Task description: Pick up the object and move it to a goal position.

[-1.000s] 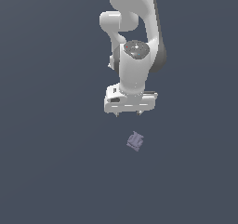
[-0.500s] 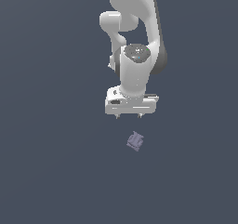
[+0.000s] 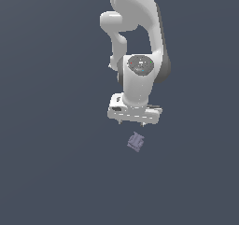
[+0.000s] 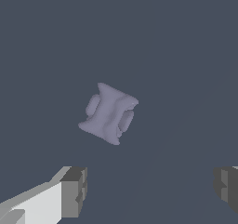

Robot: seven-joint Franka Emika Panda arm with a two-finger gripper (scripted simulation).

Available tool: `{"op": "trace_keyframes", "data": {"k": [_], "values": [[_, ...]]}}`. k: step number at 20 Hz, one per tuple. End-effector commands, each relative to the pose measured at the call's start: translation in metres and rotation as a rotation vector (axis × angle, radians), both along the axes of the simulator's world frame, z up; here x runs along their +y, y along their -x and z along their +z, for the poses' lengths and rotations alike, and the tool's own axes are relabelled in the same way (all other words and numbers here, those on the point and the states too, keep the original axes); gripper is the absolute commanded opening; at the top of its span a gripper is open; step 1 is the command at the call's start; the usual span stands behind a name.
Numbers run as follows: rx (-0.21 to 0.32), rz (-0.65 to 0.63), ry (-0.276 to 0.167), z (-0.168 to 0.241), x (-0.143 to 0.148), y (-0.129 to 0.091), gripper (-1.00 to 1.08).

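I am hanging my white, two-fingered gripper [image 3: 134,123] above the flat dark grey-blue surface [image 3: 51,172], fingers pointing down, jaws released and spread wide. The wide spread is on purpose: the small pale purple-grey blocky piece [image 3: 136,142] is much narrower than the gap, so I am giving myself slack on both sides.

In the wrist view the purple-grey piece [image 4: 109,113] is lying on the surface [image 4: 186,46] clear of both dark finger pads [image 4: 73,192], touching neither. It is not sitting between them; it is lying off ahead of the line joining the pads, and nearer to the one finger than to the other. In the exterior view it is showing just below the gripper and near it, apart from the fingertips.

The piece is irregular, with rounded lobes and flared corners, and it is sitting turned at an angle to my jaw line. I am judging that a squeeze from here would miss, or catch a corner and spin it.

Step in hand, as I am reading it: approach, pick not yet begun. Next I should be centring over the piece, perhaps turning the wrist to meet its flatter sides, then descending. No goal marker is showing in either view.
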State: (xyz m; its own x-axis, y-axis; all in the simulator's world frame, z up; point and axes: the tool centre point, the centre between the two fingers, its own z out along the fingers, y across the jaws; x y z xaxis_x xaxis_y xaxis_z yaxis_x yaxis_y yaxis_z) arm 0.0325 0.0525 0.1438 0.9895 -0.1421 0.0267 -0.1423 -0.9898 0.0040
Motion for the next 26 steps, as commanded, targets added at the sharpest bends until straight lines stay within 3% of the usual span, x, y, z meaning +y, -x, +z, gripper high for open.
{"op": "trace_keyframes", "data": {"k": [1,14,26], "values": [[0.004,-0.065,-0.004,-0.007,0.004,-0.007,1.0],[0.02,-0.36,-0.013,-0.043,0.022,-0.035,1.0],[0.024,-0.436,-0.013,-0.054,0.027,-0.042,1.0]]}}
